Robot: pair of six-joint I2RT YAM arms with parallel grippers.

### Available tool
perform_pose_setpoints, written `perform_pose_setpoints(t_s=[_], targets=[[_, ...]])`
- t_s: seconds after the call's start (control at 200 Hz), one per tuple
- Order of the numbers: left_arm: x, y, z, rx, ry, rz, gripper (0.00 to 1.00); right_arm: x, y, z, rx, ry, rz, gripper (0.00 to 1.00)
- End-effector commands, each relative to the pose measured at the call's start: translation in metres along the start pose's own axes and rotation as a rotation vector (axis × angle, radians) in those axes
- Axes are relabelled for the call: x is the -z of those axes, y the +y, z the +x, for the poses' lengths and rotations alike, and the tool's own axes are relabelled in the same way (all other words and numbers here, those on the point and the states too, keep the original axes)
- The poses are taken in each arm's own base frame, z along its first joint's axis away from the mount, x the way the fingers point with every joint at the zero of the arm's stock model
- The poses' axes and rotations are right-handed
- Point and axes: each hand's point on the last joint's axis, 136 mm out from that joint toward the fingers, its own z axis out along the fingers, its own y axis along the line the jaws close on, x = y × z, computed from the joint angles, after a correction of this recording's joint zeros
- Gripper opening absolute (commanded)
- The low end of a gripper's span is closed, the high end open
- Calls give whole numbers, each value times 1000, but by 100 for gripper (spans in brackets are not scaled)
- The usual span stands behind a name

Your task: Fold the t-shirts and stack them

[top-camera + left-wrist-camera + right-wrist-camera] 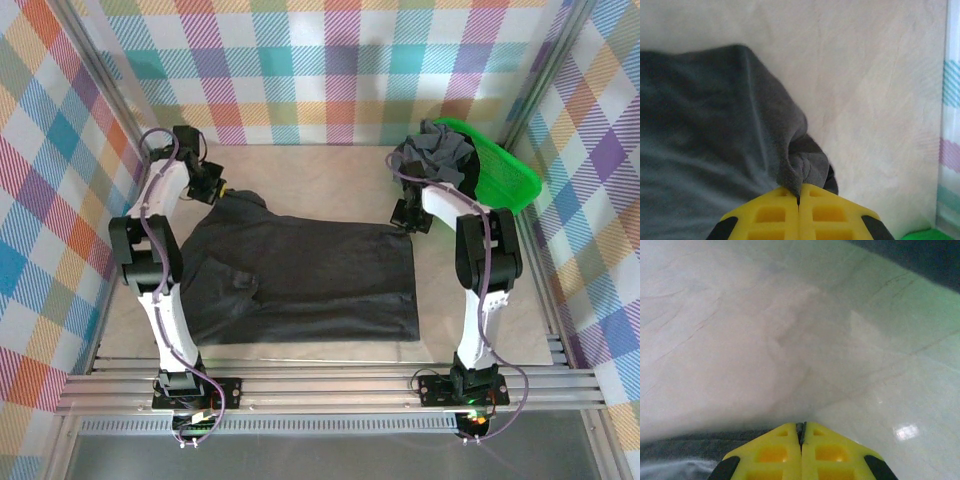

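Mostly flat, the charcoal t-shirt (310, 285) lies spread across the middle of the table (300, 165). Its right part is smooth and its left part is rumpled, with creases around the sleeve near the left arm. Its far-left corner runs out to a point, where the left gripper (799, 200) has its yellow fingers pressed together on a bunched fold of the soft dark cloth. At the far-right corner the right gripper (801, 432) sits low over the table, its fingers closed tight against each other. A dark strip of the shirt's edge lies just beside them, but I cannot tell whether any cloth is caught between them. Farther right, a green basket (510, 175) holds a heap of grey shirts (440, 150).
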Motion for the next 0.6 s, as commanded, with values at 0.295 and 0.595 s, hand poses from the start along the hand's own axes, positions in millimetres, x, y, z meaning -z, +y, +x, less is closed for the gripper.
perform_pose_setpoints(t_s=[0.295,0.595], targets=[[117,159,52,55,-158,-217,0,70,-5,39,53,-72,-121,0],[138,270,105,122,-152,-338,0,61,-45,126,18,103,-82,0]])
